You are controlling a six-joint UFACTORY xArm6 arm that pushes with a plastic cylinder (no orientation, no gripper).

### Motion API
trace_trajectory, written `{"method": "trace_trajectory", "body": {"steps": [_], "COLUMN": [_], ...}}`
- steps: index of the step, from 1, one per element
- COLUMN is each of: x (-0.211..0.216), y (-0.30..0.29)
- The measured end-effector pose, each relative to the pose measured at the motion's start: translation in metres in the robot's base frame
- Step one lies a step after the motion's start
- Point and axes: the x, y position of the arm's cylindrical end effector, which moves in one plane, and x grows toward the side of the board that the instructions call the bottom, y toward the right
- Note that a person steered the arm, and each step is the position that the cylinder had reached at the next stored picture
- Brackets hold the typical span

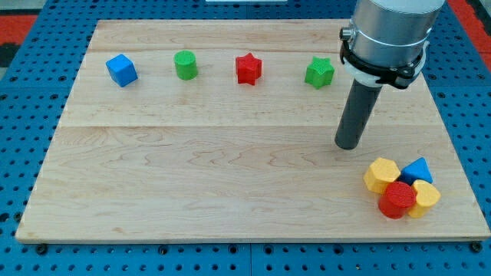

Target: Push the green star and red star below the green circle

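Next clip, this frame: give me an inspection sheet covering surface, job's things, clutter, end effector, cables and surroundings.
Surface: pale wooden board, lying flat.
Job's things: green star, red star and green circle stand apart in one row near the view's top, circle leftmost.
Clutter: blue cube left of the row; at the lower right a touching cluster of yellow hexagon, blue triangle, red cylinder and a second yellow block.
End effector: my tip sits below and right of the green star, touching no block.
Cables: nothing seen.
Surroundings: blue perforated base around the board; red patches at the top corners.
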Motion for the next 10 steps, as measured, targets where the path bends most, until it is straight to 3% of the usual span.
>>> {"method": "trace_trajectory", "body": {"steps": [1, 3, 5, 6, 7, 9, 10], "x": [-0.023, -0.116, -0.139, -0.146, -0.162, -0.138, -0.136], "y": [-0.002, -0.006, -0.014, 0.031, 0.025, -0.142, -0.160]}}
